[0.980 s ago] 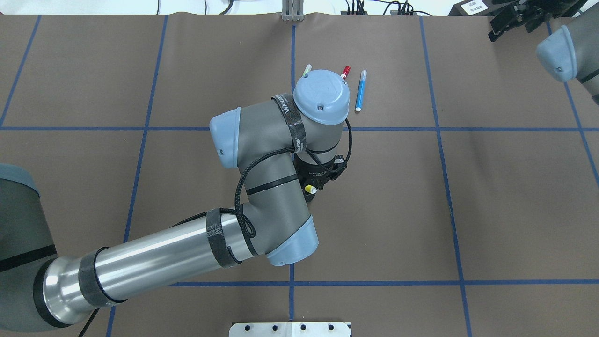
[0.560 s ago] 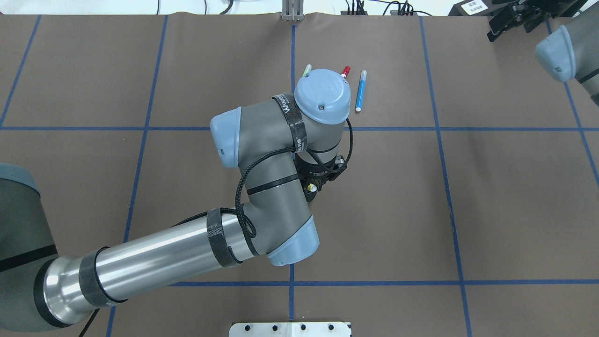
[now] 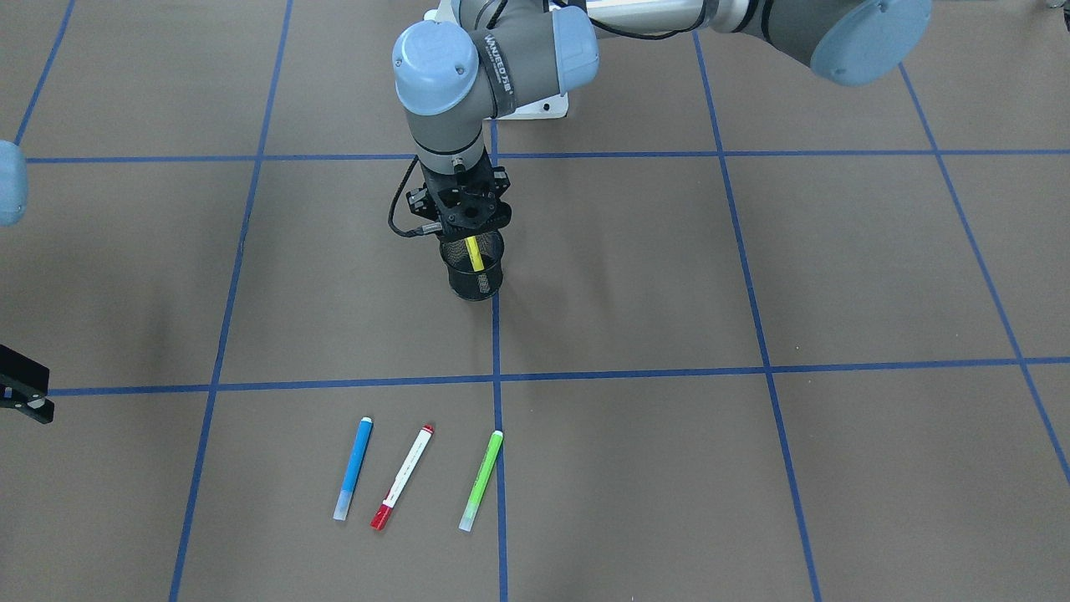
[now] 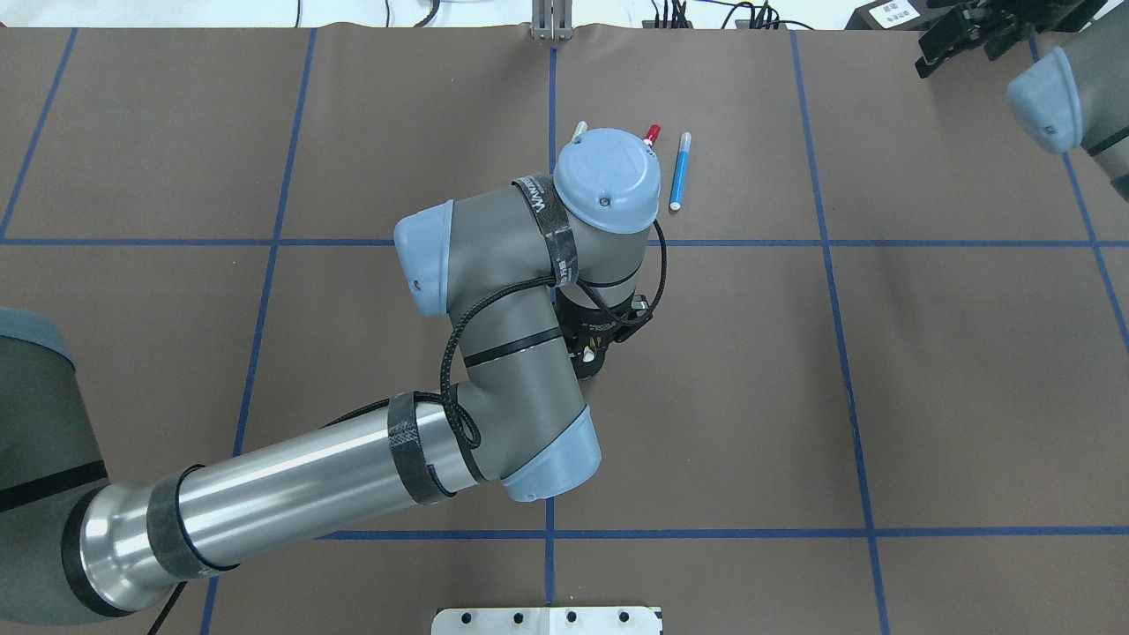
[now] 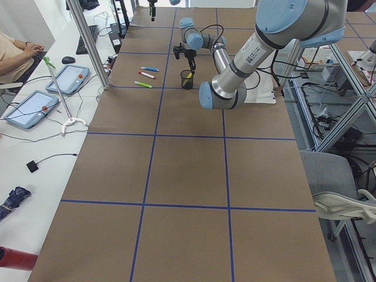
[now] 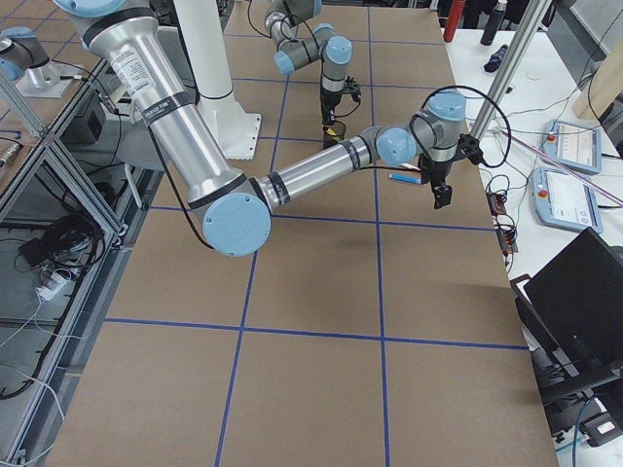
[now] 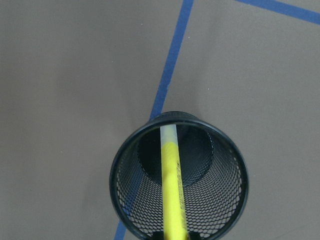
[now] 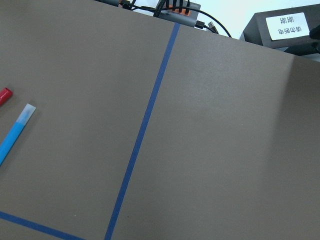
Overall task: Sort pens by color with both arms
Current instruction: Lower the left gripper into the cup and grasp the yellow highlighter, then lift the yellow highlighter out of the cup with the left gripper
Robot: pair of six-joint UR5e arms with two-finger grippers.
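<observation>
looking from the front, i saw the left gripper point(image 3: 465, 219) directly over the mesh cup point(image 3: 475, 283), with the yellow pen point(image 3: 475, 253) leaning steeply inside. i couldn't tell if the jaws held it. the blue pen point(image 3: 354, 468), red pen point(image 3: 404, 477) and green pen point(image 3: 481, 481) lay in a row. overhead, the right gripper point(image 4: 957, 31) hung toward the blue end, its grip unclear. only the left wrist view looked down the cup.

Twin silver-grey jointed arms, light-blue caps.
Left arm point(image 4: 516, 379): polished tube, black straps, braided black cable point(image 4: 451, 362), white lettering at wrist; black claw point(image 3: 466, 224). Right arm point(image 4: 1094, 79): same finish.
</observation>
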